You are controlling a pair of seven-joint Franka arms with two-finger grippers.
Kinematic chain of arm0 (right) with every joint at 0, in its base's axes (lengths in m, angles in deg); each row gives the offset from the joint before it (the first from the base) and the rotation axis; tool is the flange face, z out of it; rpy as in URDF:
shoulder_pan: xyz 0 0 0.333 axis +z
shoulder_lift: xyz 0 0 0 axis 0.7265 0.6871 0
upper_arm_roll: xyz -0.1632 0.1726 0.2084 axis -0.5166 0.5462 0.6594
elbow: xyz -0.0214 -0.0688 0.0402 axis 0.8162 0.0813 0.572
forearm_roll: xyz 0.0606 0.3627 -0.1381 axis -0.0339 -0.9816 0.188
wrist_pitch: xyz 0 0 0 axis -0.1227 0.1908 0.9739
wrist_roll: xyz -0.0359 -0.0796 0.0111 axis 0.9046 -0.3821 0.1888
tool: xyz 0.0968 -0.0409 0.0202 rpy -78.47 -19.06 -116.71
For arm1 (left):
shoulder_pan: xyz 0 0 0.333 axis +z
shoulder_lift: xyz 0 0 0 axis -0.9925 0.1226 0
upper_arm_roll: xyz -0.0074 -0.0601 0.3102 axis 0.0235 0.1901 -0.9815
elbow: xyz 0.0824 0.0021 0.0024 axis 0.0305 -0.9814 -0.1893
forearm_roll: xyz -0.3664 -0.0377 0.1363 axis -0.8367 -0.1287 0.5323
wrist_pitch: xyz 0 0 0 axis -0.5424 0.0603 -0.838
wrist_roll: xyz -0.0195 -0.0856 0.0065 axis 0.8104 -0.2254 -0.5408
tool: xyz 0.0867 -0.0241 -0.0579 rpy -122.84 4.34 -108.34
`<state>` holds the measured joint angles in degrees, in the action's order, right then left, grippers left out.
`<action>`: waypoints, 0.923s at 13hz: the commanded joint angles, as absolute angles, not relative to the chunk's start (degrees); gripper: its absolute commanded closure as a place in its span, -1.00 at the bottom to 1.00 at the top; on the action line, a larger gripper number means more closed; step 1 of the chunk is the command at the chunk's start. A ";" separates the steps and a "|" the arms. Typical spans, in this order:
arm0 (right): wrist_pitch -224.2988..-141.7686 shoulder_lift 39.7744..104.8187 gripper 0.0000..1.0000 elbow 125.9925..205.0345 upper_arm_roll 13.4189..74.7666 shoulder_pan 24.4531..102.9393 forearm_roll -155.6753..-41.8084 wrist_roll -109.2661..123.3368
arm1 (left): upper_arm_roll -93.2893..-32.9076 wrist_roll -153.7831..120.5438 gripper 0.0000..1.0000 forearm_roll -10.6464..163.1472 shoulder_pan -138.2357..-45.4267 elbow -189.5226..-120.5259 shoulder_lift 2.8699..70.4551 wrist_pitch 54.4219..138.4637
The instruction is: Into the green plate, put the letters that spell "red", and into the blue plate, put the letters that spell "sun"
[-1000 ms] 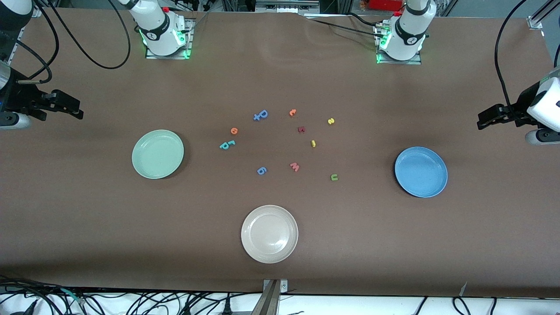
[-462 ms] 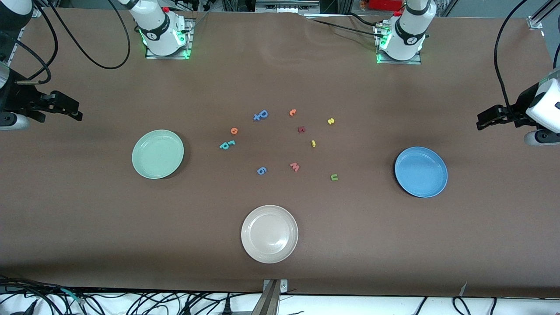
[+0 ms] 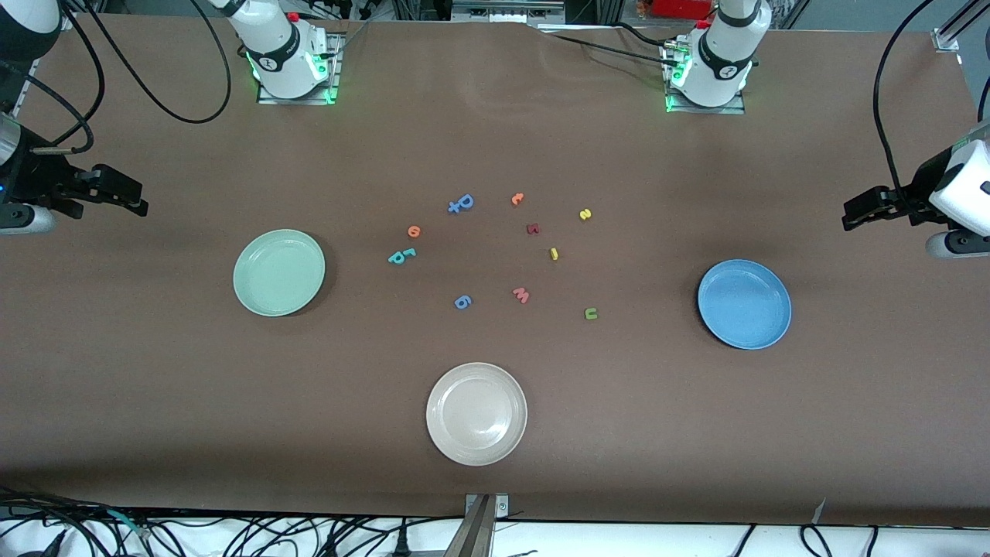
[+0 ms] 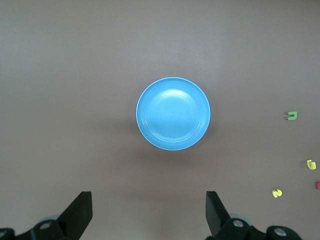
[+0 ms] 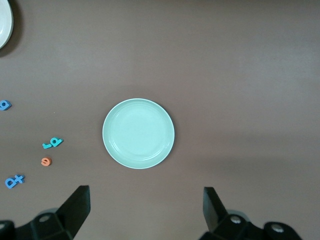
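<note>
The pale green plate point(image 3: 279, 272) lies toward the right arm's end of the table, and the blue plate point(image 3: 744, 303) toward the left arm's end. Small foam letters lie between the plates. The orange "e" point(image 3: 414, 230) and two teal letters point(image 3: 401, 256) are on the green plate's side. The yellow "s" point(image 3: 585, 214), yellow bar point(image 3: 554, 253) and green "u" point(image 3: 591, 313) are on the blue plate's side. My right gripper point(image 3: 139, 203) hangs open and empty over bare table by the green plate point(image 5: 138, 133). My left gripper point(image 3: 851, 215) hangs open and empty by the blue plate point(image 4: 173, 113).
An off-white plate point(image 3: 476, 414) lies nearest the front camera, midway along the table. Among the letters are darker blue ones point(image 3: 461, 203) point(image 3: 462, 302), an orange "c" point(image 3: 517, 199), a dark red piece point(image 3: 533, 229) and a pink "w" point(image 3: 521, 295).
The right arm's wrist has shifted very slightly at its end of the table. The letters, the plates and the left arm have not moved.
</note>
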<state>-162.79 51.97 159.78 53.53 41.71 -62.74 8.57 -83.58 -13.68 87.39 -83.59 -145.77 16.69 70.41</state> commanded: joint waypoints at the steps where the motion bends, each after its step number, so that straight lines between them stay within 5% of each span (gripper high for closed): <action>1: -162.51 52.17 -1.00 159.13 53.58 41.59 -62.16 7.85 | -83.80 -13.77 -1.00 86.56 -83.57 -144.08 17.37 69.72; 12: -162.07 52.96 -1.00 159.13 53.58 41.68 -61.81 7.76 | -83.80 -13.77 -1.00 86.56 -83.57 -144.17 17.37 69.63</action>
<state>-162.75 52.95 159.78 53.51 41.69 -62.74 8.57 -83.58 -13.68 87.39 -83.59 -145.77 16.74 70.41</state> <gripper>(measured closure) 0.000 0.000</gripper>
